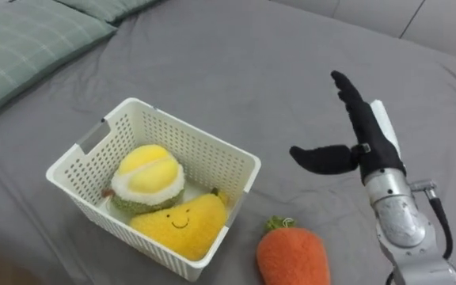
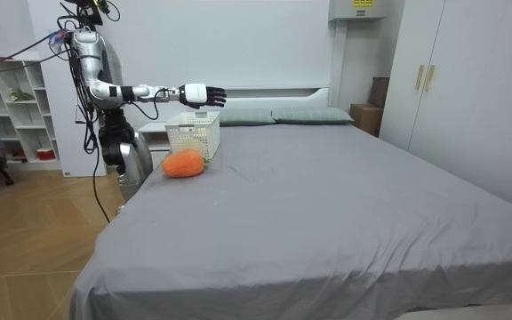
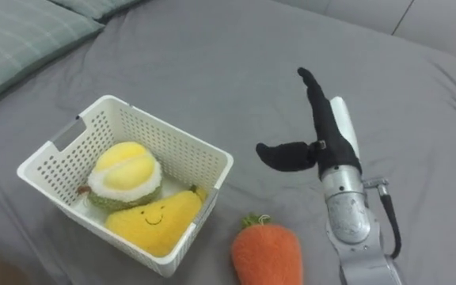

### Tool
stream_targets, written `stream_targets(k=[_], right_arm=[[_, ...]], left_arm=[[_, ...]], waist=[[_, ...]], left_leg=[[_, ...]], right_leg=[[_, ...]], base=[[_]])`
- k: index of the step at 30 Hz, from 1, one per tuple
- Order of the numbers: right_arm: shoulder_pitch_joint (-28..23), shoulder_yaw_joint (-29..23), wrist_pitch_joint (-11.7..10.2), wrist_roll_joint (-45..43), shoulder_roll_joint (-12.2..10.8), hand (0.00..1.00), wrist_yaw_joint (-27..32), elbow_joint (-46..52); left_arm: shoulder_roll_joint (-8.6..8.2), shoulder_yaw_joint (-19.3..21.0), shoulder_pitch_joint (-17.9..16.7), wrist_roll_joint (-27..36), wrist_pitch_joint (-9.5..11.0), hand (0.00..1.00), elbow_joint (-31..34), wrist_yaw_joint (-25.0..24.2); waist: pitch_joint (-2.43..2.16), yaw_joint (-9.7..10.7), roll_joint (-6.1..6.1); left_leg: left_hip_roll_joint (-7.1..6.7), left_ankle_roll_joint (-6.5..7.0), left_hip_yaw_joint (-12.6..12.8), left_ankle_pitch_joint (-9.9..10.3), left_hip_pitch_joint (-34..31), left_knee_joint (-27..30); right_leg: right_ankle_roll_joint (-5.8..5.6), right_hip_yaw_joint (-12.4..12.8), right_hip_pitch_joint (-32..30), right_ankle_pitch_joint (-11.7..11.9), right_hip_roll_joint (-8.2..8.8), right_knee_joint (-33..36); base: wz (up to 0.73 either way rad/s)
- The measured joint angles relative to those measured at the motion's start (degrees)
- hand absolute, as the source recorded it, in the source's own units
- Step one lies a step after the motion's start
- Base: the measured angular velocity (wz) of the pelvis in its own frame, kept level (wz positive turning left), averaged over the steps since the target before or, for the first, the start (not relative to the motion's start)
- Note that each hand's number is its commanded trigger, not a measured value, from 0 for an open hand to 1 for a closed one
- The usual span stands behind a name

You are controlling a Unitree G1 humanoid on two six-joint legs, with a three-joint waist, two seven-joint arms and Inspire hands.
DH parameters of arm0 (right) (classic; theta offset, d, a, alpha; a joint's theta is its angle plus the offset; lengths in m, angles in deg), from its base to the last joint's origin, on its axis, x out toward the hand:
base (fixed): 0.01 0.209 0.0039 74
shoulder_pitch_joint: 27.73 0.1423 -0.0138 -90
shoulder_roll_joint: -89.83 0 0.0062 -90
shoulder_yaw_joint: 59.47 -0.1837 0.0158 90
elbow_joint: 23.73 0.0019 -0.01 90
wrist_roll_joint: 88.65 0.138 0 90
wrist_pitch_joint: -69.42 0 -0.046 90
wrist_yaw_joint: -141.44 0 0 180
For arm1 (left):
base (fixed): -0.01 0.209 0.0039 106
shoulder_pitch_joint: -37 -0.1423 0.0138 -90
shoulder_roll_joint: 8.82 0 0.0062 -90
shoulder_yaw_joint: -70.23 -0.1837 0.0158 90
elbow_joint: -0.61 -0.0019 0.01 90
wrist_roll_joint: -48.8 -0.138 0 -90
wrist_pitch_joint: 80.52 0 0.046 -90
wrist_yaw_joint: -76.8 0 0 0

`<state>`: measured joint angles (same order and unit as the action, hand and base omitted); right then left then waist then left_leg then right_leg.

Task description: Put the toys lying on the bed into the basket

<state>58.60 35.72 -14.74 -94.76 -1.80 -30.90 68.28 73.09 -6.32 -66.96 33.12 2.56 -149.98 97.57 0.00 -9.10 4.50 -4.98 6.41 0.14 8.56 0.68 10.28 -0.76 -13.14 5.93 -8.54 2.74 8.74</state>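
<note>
A white slatted basket (image 1: pixel 236 162) (image 3: pixel 212 157) (image 2: pixel 193 133) stands on the grey bed. Inside lie a round yellow-and-green plush (image 1: pixel 147 176) (image 3: pixel 123 172) and a yellow smiling pear plush (image 1: pixel 182 222) (image 3: pixel 156 219). An orange carrot plush (image 1: pixel 293 256) (image 3: pixel 267 253) (image 2: pixel 183 164) with a green top lies on the sheet just right of the basket. My right hand (image 1: pixel 360 131) (image 3: pixel 324 132) (image 2: pixel 203 95) hovers open above the bed, up and to the right of the carrot, fingers straight and thumb spread, holding nothing.
Green checked pillows (image 1: pixel 22 43) (image 3: pixel 18 36) lie at the upper left. The grey sheet (image 1: pixel 236 71) stretches flat beyond the basket. In the room view I stand at the bed's side by the headboard, near a white shelf unit (image 2: pixel 16 107); wardrobes (image 2: pixel 469 98) line the right.
</note>
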Motion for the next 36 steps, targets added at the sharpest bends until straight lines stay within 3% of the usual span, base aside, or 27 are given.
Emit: stream_targets(k=[11, 22, 29, 36], right_arm=[[-6.5, -0.3, -0.1, 1.0, 0.0, 0.0, 0.3, -4.0], [-7.0, 0.2, 0.0, 1.2, -1.3, 0.0, -3.1, -9.2], [-7.1, 0.4, 0.0, -0.8, -3.6, 0.0, -4.1, -15.6], [-7.1, 2.8, -0.1, -1.2, -3.7, 0.0, -5.3, -20.1]], left_arm=[[-0.22, 0.0, -0.6, 0.3, 0.1, 0.0, 2.1, -0.1], [-0.44, -1.4, -0.8, 0.4, -0.1, 0.0, 2.0, -0.1], [-0.45, -3.0, 0.5, 0.4, -0.2, 0.0, 2.2, 0.1], [-0.58, -3.2, 1.4, 0.4, 0.0, 0.0, 2.2, 0.8]], waist=[[-0.01, 1.9, 0.07], [-0.31, 2.9, 0.7], [-0.05, 3.0, 0.25], [0.41, 2.8, -0.7]], left_leg=[[0.26, 0.19, 1.6, 0.2, -0.1, 0.2], [0.28, 0.29, 1.6, 0.4, -0.2, 0.0], [0.24, 0.33, 1.4, 0.4, -0.5, 0.0], [0.25, 0.32, 1.3, 0.5, -0.3, 0.0]], right_leg=[[0.02, 1.0, -0.4, 0.1, 0.03, 0.1], [-0.08, 1.6, -0.9, 0.1, -0.1, 0.1], [-0.19, 1.6, -0.9, 0.2, -0.32, 0.0], [-0.19, 1.7, -1.1, 0.2, -0.32, -0.1]], base=[[-0.06], [0.0], [0.0], [0.0]])
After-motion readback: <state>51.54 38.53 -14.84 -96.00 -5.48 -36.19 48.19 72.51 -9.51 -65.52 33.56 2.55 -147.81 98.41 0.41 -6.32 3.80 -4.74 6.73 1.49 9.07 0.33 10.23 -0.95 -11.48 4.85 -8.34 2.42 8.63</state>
